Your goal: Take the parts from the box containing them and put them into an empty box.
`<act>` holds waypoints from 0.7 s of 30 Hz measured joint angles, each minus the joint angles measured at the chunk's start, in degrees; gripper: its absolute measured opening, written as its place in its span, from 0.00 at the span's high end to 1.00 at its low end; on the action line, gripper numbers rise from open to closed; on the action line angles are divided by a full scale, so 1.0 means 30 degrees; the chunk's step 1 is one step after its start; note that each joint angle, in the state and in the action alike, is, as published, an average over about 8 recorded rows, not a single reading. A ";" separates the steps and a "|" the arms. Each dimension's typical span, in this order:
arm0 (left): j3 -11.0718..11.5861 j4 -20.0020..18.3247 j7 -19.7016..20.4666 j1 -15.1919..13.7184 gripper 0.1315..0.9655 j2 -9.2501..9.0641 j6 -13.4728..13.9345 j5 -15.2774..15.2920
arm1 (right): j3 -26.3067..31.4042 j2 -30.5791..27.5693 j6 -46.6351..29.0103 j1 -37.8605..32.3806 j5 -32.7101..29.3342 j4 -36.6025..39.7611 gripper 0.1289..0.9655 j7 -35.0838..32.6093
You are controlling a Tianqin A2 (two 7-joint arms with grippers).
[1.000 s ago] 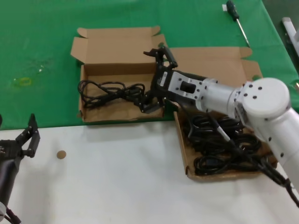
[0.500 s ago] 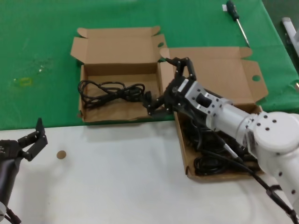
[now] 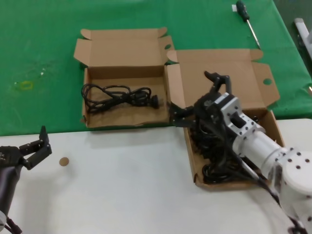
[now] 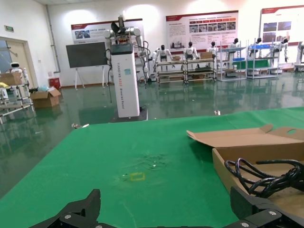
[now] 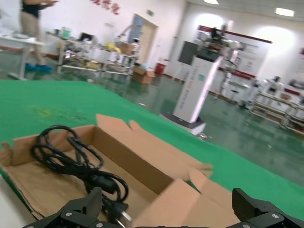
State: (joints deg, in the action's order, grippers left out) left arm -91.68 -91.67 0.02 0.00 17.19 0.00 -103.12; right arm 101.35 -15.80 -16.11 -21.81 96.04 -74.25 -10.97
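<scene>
One black cord (image 3: 118, 96) lies lengthwise along the narrow cardboard box (image 3: 100, 120), plug toward the spread, empty right gripper (image 3: 197, 95); left gripper (image 3: 35, 147) spread.

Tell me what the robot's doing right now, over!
Right gripper, jaws open and empty, above the wider box of cords. One cord lies in the narrower box. Left gripper still opening, near edge. Nothing blocking.

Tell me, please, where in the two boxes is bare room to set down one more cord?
The narrower box has bare floor in front of its one cord, toward the low front wall. The wider box is crowded with cords, and the open right tool hangs above it.
</scene>
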 joint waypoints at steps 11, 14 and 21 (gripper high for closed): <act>0.0000 0.0000 -0.0013 0.0000 0.00 0.0000 0.0000 -0.0003 | -0.1349 -0.0193 0.2247 0.3047 0.0989 -0.2431 0.00 0.1532; 0.0000 0.0000 -0.0009 0.0000 0.00 0.0000 0.0000 -0.0003 | -0.1718 -0.0246 0.2861 0.3879 0.1260 -0.3095 0.00 0.1951; 0.0001 0.0000 -0.0005 0.0000 0.00 0.0000 0.0000 -0.0003 | -0.2564 -0.0367 0.4269 0.5782 0.1880 -0.4616 0.00 0.2907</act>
State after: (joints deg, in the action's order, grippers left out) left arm -91.67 -91.67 0.00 0.00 17.19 0.00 -103.13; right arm 93.65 -16.91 -3.30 -4.46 101.68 -88.10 -2.25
